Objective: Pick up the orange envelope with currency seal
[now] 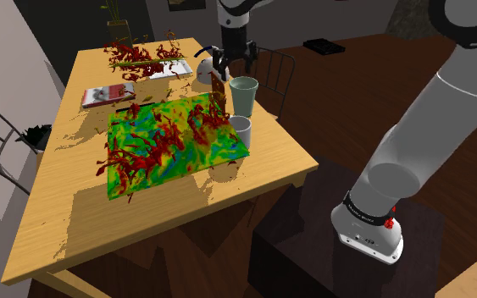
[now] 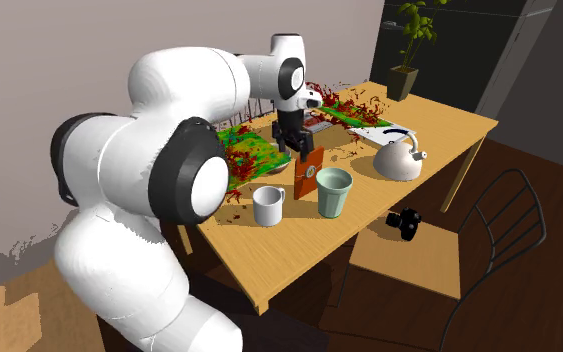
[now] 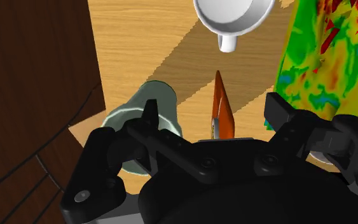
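**Orange envelope, standing on edge beneath a spread pincer**

The pincer [image 2: 295,148] is hanging over the counter [image 3: 145,44] with its fingers standing apart, pinching nothing. The envelope [image 3: 221,111] is standing upright directly below it, between the two fingers and, as far as the wrist view shows, touching neither. Its lower edge appears to be resting on the counter. Its long axis is running vertically, in line with the pincer, and its flat faces are facing the fingers, so a closing move would probably be squeezing it across its thin side. A green cup [image 2: 334,192] is sitting just beside one finger, a white mug [image 3: 234,16] just beyond the envelope, and a colourful mat [image 3: 323,63] beside the other finger.
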`<state>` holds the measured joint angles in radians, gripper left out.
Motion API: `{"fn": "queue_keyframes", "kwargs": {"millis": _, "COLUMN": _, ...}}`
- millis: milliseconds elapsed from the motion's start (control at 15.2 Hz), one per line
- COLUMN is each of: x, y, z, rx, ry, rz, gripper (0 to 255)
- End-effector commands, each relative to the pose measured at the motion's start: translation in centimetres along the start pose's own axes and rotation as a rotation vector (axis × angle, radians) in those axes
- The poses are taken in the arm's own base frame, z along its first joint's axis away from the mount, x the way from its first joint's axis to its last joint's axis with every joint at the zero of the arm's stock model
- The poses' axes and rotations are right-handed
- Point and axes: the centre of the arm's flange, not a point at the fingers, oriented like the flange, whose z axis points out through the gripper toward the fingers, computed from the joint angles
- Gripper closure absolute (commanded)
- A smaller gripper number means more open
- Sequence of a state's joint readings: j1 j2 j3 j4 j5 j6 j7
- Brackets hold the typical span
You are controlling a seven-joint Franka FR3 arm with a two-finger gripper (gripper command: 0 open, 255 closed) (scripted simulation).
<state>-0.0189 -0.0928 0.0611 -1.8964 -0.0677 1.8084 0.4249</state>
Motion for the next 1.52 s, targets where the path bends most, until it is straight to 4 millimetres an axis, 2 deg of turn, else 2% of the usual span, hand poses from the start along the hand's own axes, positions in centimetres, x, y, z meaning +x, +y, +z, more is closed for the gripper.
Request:
{"fn": "queue_keyframes", "kwargs": {"millis": 0, "x": 2.8, "y": -0.9, "z": 1.4, "rx": -0.001, "ry": -0.011, "rz": 0.024, "gripper": 0}}
{"fn": "queue_keyframes", "kwargs": {"millis": 264, "x": 7.2, "y": -2.6, "z": 3.5, "rx": -0.003, "ry": -0.031, "rz": 0.066, "gripper": 0}}
{"fn": "queue_keyframes", "kwargs": {"millis": 726, "x": 7.1, "y": -2.8, "z": 7.2, "rx": -0.003, "ry": -0.031, "rz": 0.066, "gripper": 0}}
{"fn": "queue_keyframes", "kwargs": {"millis": 858, "x": 7.1, "y": -2.8, "z": 7.5, "rx": -0.003, "ry": -0.031, "rz": 0.066, "gripper": 0}}
{"fn": "queue_keyframes", "kwargs": {"millis": 924, "x": 7.2, "y": -2.7, "z": 7.5, "rx": -0.003, "ry": -0.031, "rz": 0.066, "gripper": 255}}
{"fn": "queue_keyframes", "kwargs": {"millis": 1452, "x": 7.5, "y": -2.9, "z": 7.5, "rx": -0.003, "ry": -0.031, "rz": 0.066, "gripper": 255}}
